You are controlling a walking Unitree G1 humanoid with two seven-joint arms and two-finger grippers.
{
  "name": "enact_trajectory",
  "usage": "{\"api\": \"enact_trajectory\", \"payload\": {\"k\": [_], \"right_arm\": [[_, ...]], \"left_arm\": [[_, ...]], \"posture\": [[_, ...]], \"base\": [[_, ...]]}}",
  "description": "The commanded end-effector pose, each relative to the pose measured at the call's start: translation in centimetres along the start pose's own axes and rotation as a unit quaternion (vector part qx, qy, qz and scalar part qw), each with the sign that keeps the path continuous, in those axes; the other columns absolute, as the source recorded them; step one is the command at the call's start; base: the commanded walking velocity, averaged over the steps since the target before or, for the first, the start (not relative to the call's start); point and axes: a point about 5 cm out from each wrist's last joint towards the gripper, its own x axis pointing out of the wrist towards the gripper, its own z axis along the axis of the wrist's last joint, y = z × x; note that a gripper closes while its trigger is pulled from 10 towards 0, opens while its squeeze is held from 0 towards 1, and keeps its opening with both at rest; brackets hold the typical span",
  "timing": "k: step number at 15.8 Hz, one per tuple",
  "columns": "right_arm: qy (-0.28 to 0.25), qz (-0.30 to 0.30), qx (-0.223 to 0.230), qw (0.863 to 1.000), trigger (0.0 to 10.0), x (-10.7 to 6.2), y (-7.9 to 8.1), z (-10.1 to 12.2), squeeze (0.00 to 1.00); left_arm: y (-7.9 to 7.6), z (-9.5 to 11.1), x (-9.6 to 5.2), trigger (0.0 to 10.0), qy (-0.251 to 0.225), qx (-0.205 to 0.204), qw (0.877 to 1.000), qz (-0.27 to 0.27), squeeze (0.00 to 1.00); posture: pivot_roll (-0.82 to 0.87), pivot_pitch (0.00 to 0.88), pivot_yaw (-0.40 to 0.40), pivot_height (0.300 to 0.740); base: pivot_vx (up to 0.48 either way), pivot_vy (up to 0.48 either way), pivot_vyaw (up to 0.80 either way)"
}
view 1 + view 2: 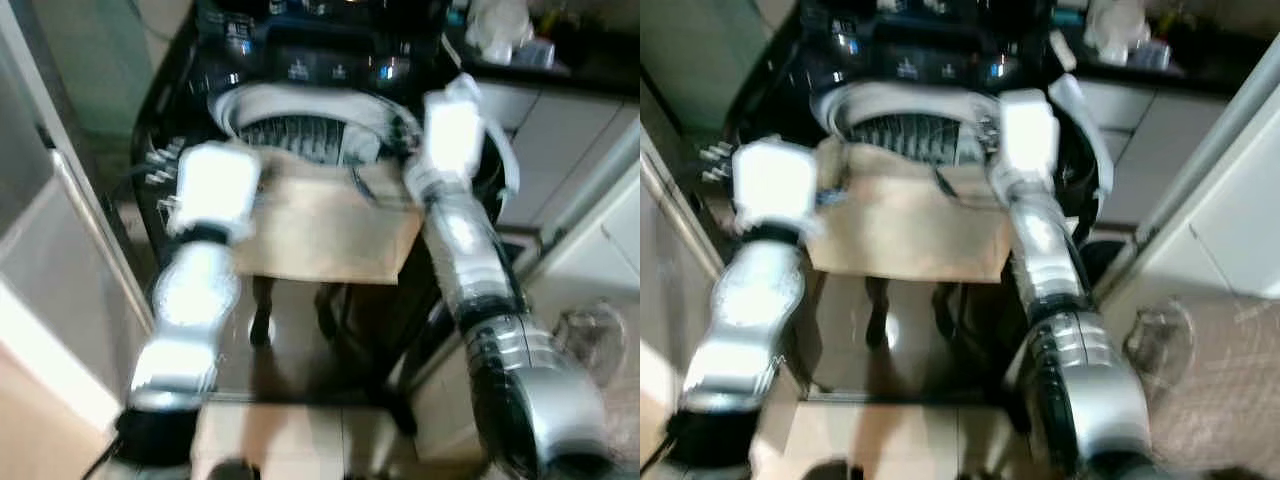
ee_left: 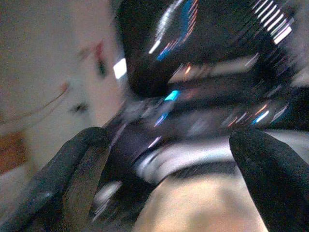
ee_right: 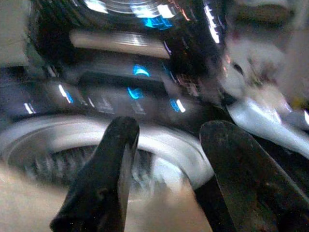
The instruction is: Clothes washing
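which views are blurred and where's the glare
Both eye views are softly blurred, the white wrist housings blown out; left wrist view is streaked with motion blur across the washing machine; right wrist view is smeared, with blue glints on the control panel.

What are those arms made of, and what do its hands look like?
Both arms are shiny silver ribbed tubes with boxy white wrist blocks: left arm, right arm. Each ends in two long, black, blunt fingers: left gripper, right gripper.
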Motion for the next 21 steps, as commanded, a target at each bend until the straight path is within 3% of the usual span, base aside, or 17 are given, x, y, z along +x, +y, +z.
{"api": "enact_trajectory", "payload": {"k": [1, 4, 7, 10, 11, 12, 15, 19, 21], "right_arm": [[-0.065, 0.030, -0.029, 0.997, 10.0, -0.4, 0.6, 2.3, 0.00], [-0.017, 0.014, -0.010, 1.000, 10.0, -1.3, 0.2, 0.2, 0.00], [0.036, 0.016, 0.023, 0.999, 10.0, -2.0, 0.8, -1.3, 0.00], [0.084, 0.044, 0.000, 0.996, 10.0, -2.3, 1.0, -2.9, 0.00], [0.101, 0.034, 0.008, 0.994, 10.0, -2.6, 0.4, -3.5, 0.00], [0.106, 0.025, 0.018, 0.994, 10.0, -3.3, -0.5, -3.9, 0.00], [0.122, 0.033, 0.031, 0.992, 10.0, -4.2, -0.7, -4.6, 0.00], [0.125, 0.067, 0.022, 0.990, 10.0, -3.3, 0.4, -4.3, 0.00], [0.122, 0.071, 0.027, 0.990, 10.0, -2.8, 0.6, -4.0, 0.00]], "left_arm": [[-0.1, -0.1, -0.2, 10.0, 0.004, 0.003, 1.000, 0.000, 0.00], [0.7, -0.8, -0.2, 10.0, 0.017, 0.015, 1.000, 0.012, 0.00], [0.3, -0.7, 0.1, 10.0, 0.024, 0.003, 1.000, 0.003, 0.00], [0.5, -0.9, 0.2, 10.0, 0.027, 0.019, 0.999, 0.022, 0.00], [0.4, -1.0, 0.1, 10.0, 0.034, 0.021, 0.999, 0.020, 0.00], [0.2, -1.4, -0.2, 10.0, 0.043, 0.013, 0.999, 0.018, 0.00], [-0.2, -1.7, -0.6, 10.0, 0.051, -0.008, 0.999, 0.011, 0.00], [-1.1, -1.8, -0.4, 10.0, 0.059, 0.013, 0.998, 0.024, 0.00], [-1.2, -1.9, -0.3, 10.0, 0.061, -0.001, 0.998, 0.023, 0.00]], "posture": [[0.08, 0.017, -0.074, 0.740], [0.08, 0.012, -0.060, 0.740], [0.08, 0.000, -0.063, 0.740], [0.09, 0.000, -0.064, 0.740], [0.09, 0.007, -0.060, 0.740], [0.08, 0.017, -0.052, 0.740], [0.08, 0.021, -0.050, 0.740], [0.06, 0.023, -0.050, 0.732], [0.06, 0.022, -0.050, 0.732]], "base": [[0.000, 0.000, 0.00], [0.000, 0.000, 0.00], [0.000, 0.149, -0.44], [0.000, 0.197, -0.43], [0.000, 0.000, 0.00], [0.000, 0.000, 0.00], [0.000, 0.000, -0.17], [0.000, 0.000, 0.00], [-0.334, -0.345, 0.00]]}}
